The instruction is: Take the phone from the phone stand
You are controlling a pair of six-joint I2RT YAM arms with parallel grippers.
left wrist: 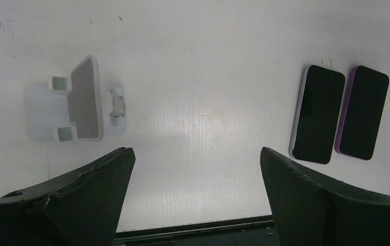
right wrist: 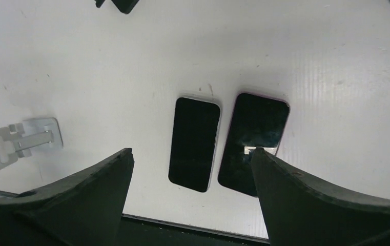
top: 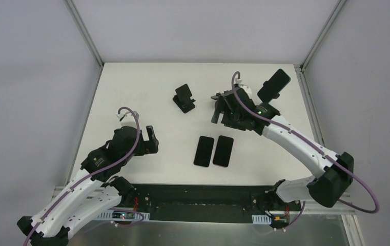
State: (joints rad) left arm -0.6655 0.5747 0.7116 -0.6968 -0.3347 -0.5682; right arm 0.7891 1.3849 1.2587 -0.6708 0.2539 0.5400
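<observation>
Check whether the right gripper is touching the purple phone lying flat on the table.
Apart. The top external view shows a strip of bare table between the right gripper and the purple phone.

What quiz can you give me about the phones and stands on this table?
1. How many phones lie flat, side by side, in the middle of the table?
2. True or false: the left gripper is holding a phone.
3. The white stand is: A) holding a phone, B) empty, C) held in a gripper.

Key: 1. Two. 2. False: it is open with nothing in it. 3. B.
</observation>
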